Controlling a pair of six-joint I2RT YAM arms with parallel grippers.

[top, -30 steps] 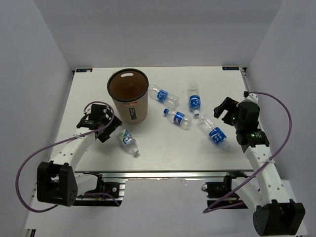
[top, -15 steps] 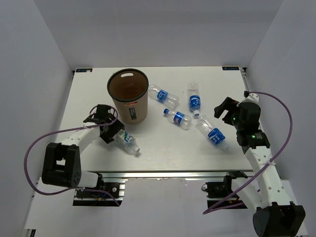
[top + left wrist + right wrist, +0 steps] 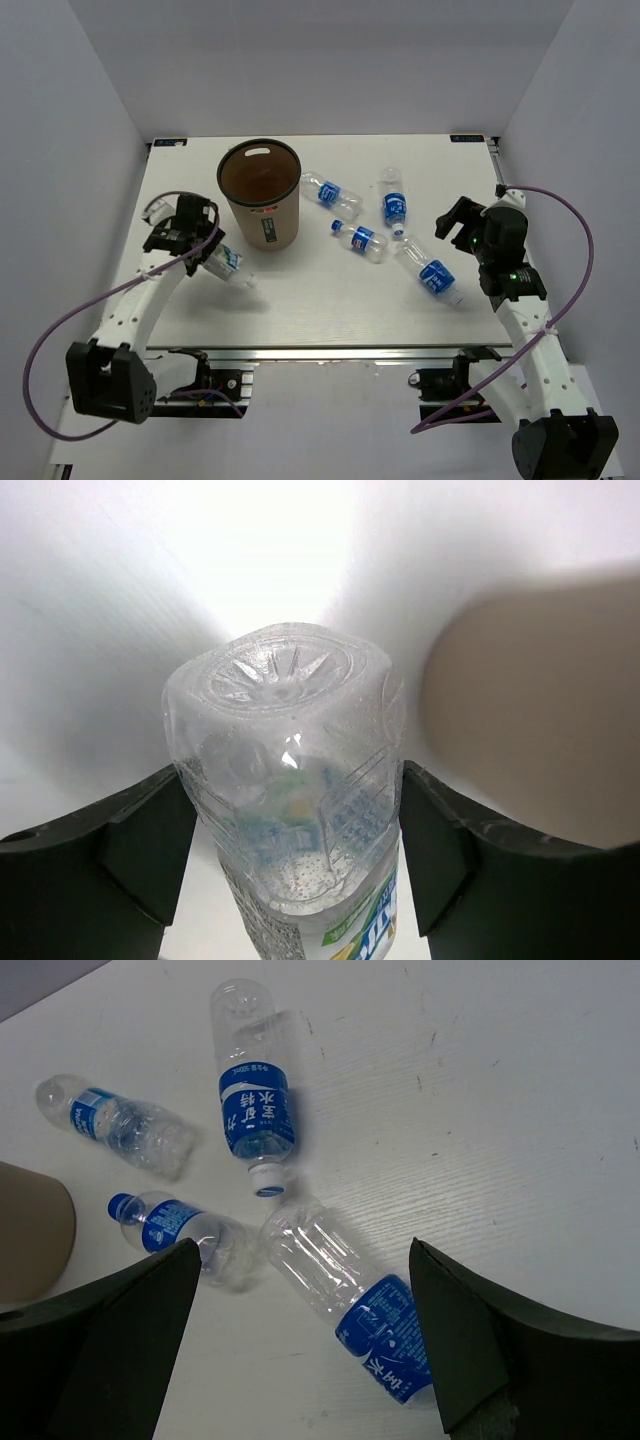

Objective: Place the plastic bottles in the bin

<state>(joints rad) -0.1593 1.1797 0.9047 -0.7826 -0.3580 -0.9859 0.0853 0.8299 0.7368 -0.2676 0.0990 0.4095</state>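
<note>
My left gripper (image 3: 207,258) is shut on a clear plastic bottle (image 3: 227,266), just left of the tan bin (image 3: 266,228). In the left wrist view the bottle (image 3: 285,780) points its base at the camera, with both dark fingers (image 3: 150,845) pressed to its sides and the bin (image 3: 545,700) blurred at right. Three more bottles (image 3: 330,192) (image 3: 393,205) (image 3: 360,238) lie right of the bin. My right gripper (image 3: 452,222) is open over a fourth lying bottle (image 3: 431,272); that bottle (image 3: 350,1295) lies on the table, well below and beyond the empty fingers of the right gripper (image 3: 305,1255).
The table's right edge (image 3: 500,230) runs close to the right arm. White walls enclose the table on three sides. Purple cables loop from both arms past the near edge.
My left gripper has closed on the bottle near the front edge and carried it left and back, off the spot where it lay. The right arm has barely moved.
</note>
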